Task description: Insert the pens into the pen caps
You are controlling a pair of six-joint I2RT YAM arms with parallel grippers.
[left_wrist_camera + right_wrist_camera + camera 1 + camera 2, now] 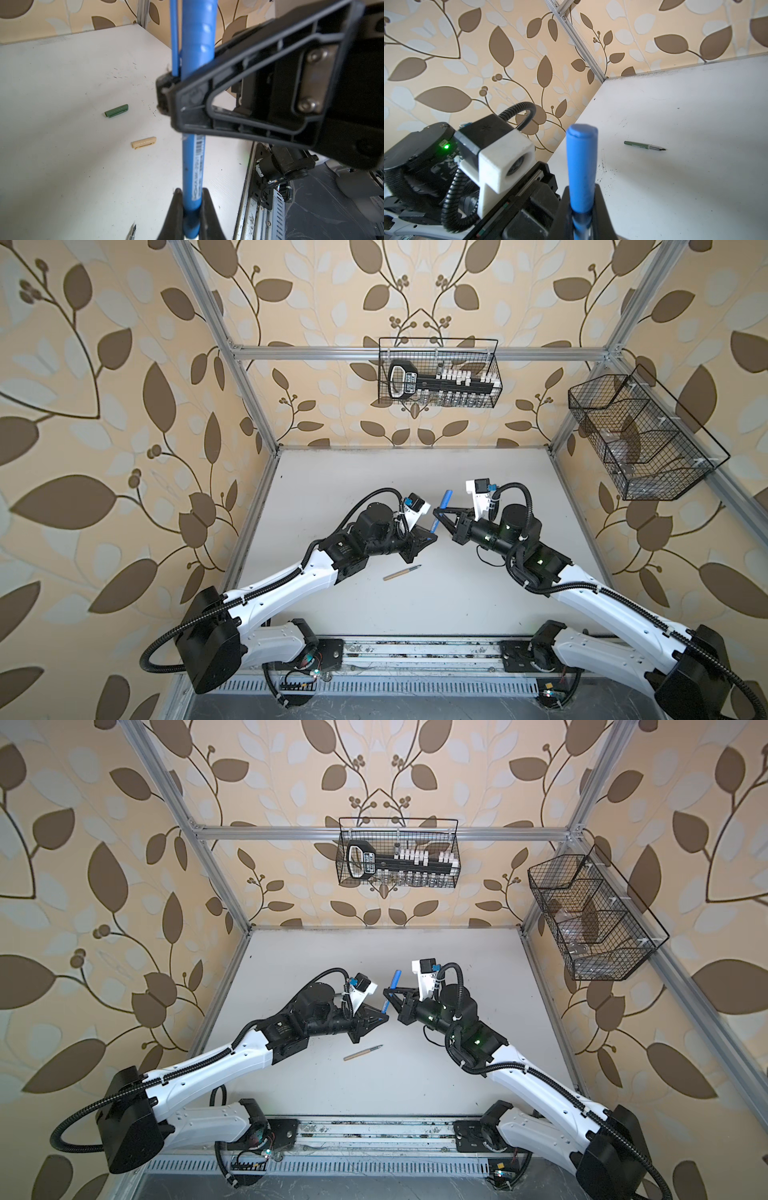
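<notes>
Spanning the white table (415, 614), the two arms met above its middle, and both pincers were closed tight on one assembly. The left gripper (192, 199) pinched the bare end of the blue pen (193, 166), and the right gripper (581, 199) clamped the lower part of the blue cap (581, 158), which stood clear above its fingers.

The tan pen (402, 573) lay flat near the left arm. The green pen (644, 146), green cap (116, 111) and tan cap (143, 142) lay uncapped and apart on the table.

With two rigid grips on one slim pen, any push off its axis would likely bend it or make it slip. If the cap had not clicked home, pulling away could drag it off again.

The right fingers covered the seam between cap and barrel, so I could not judge how well it was seated. I could not find the green pen or either loose cap in the top views.
</notes>
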